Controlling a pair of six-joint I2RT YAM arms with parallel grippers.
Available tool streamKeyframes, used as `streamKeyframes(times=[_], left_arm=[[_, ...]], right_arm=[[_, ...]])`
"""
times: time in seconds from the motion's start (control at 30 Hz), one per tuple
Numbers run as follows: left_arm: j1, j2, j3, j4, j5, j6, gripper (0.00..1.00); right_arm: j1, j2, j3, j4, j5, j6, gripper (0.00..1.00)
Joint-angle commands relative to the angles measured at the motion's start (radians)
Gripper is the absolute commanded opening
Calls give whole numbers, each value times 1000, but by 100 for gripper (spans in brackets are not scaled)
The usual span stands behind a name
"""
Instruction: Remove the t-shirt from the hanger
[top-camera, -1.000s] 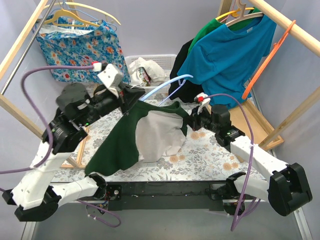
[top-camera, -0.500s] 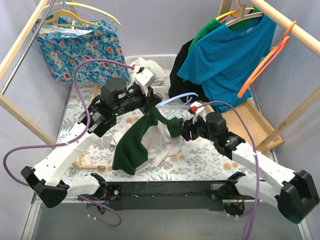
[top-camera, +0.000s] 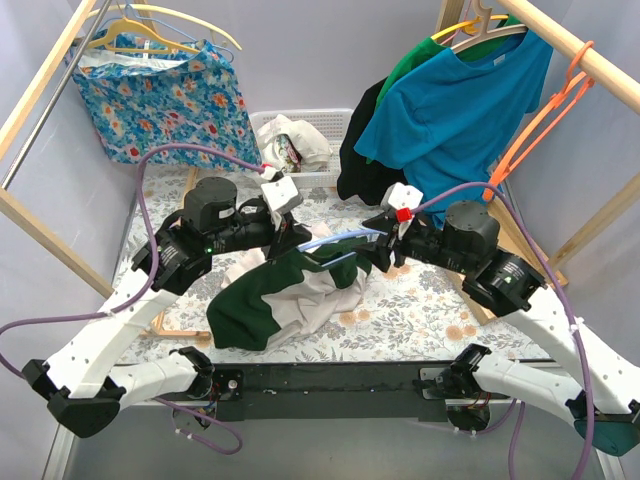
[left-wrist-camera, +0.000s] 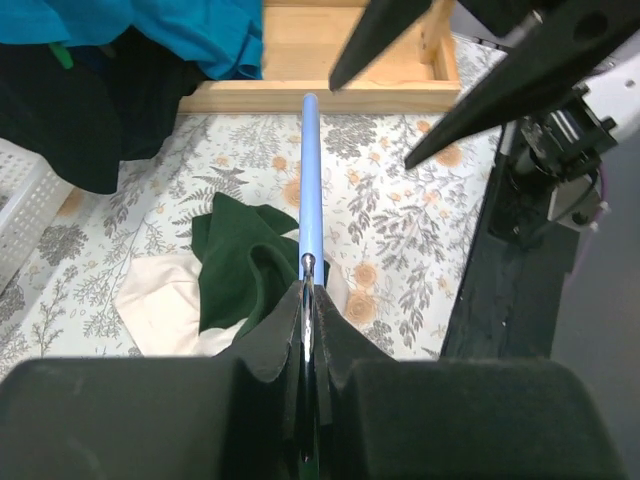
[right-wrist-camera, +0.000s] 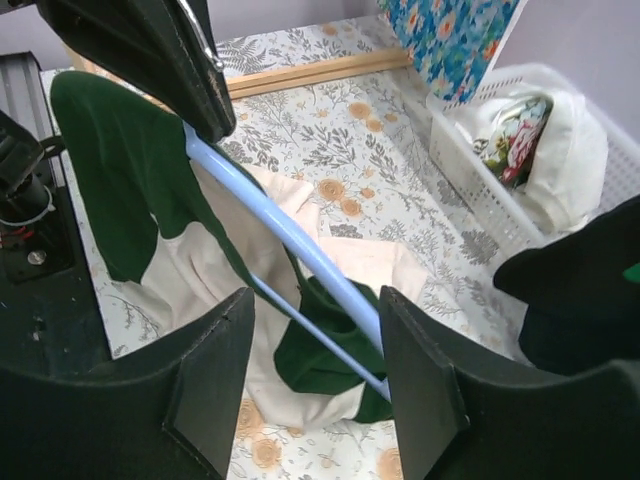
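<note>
My left gripper (top-camera: 300, 236) is shut on the metal hook of a light-blue hanger (top-camera: 336, 246). The hanger (left-wrist-camera: 308, 170) sticks out level toward my right gripper (top-camera: 378, 252). The green and white t-shirt (top-camera: 280, 300) still hangs from the hanger, its lower part crumpled on the floral table. In the right wrist view its green cloth (right-wrist-camera: 120, 170) hangs close against the hanger (right-wrist-camera: 290, 235) near the left fingers. My right gripper (right-wrist-camera: 315, 325) is open, its fingers straddling the hanger's far end without touching it.
A white basket (top-camera: 262, 122) of clothes stands at the back. A blue t-shirt (top-camera: 455, 100) and a black garment (top-camera: 362, 165) hang on the right wooden rack, with an orange hanger (top-camera: 540, 110) beside them. A floral garment (top-camera: 160, 95) hangs at the back left.
The right gripper has opened and let go of the shirt's edge. The left arm carried the hanger right and lower, and the spread shirt has sunk partly onto the table.
</note>
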Motion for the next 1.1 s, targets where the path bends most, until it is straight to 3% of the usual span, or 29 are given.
streamKeyframes(times=[0.0, 0.13, 0.37, 0.77, 0.87, 0.9, 0.93, 0.97, 1.0, 1.07], left_arm=[[2, -38, 23, -71, 94, 66, 0], [2, -8, 47, -148, 160, 100, 0], [2, -2, 23, -142, 207, 103, 0], [2, -16, 11, -131, 295, 124, 0], [2, -33, 0, -116, 295, 120, 0], [2, -38, -6, -111, 289, 115, 0], [2, -42, -15, -99, 278, 111, 0], [2, -53, -26, -86, 252, 100, 7], [2, -59, -34, -77, 237, 88, 27], [2, -86, -60, -88, 204, 77, 46]], right_arm=[[4, 45, 82, -123, -78, -138, 63], [20, 101, 108, -183, -166, -178, 64], [50, 138, 96, -177, -143, -200, 64], [82, 244, 56, -102, -118, -163, 54], [85, 237, 50, -80, -108, -152, 41], [86, 232, 44, -75, -90, -151, 19], [86, 226, 41, -71, -71, -146, 7], [86, 212, 36, -71, -51, -140, 1], [86, 204, 35, -78, -22, -140, 1], [86, 183, 41, -124, 3, -141, 1]])
